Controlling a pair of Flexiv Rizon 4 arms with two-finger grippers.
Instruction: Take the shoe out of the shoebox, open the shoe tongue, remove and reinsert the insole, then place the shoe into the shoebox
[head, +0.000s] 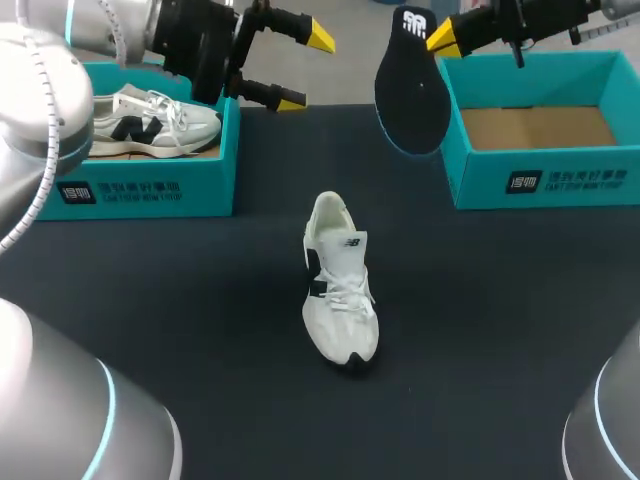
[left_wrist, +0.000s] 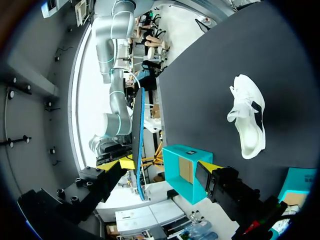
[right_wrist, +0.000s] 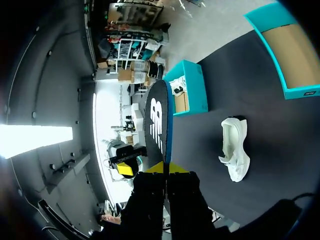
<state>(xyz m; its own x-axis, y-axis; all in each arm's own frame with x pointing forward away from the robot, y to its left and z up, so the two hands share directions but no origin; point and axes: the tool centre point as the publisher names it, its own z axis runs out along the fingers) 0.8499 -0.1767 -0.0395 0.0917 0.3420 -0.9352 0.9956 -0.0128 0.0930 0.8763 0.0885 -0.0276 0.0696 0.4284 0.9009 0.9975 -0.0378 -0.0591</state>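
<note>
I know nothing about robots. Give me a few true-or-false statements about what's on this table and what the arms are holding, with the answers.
1. The black insole is held in the right arm's jaws, up off the table. True.
2. The white shoe sits inside a box. False: it stands on the dark table, between the two boxes.
3. The left arm's jaws are clamped on a shoe. False: they are open and hold nothing.
4. The teal box on the right shows only its bare cardboard floor. True.
5. The teal box on the left has no shoe in it. False: a second shoe lies in it.
</note>
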